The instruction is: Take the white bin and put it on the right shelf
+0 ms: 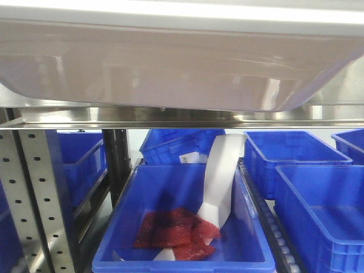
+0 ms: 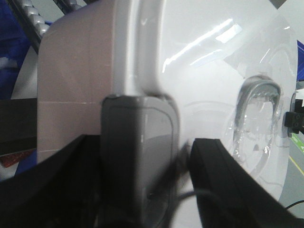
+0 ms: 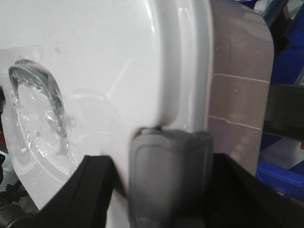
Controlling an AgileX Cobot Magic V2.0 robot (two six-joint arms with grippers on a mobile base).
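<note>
Left hand [image 2: 145, 142] and right hand [image 3: 156, 161] clamp the pale pinkish-white translucent plastic tub [image 1: 170, 68].
Each closes around a grey lid latch [image 2: 137, 156], above the shiny stainless-steel shelf beam [image 1: 170, 118].

Grey latch [image 2: 137, 185] of white bin [image 2: 76, 71] — between left end effector [image 2: 142, 142] fingers

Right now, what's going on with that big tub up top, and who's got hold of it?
Both arms are holding the white bin by its ends. The left gripper and the right gripper each have their fingers on either side of a grey latch at the lid's edge. In the front view the bin's base sits just above the stainless beam of the right shelf. I can't tell whether it is resting there yet. There are blue crates on the level below.
</note>
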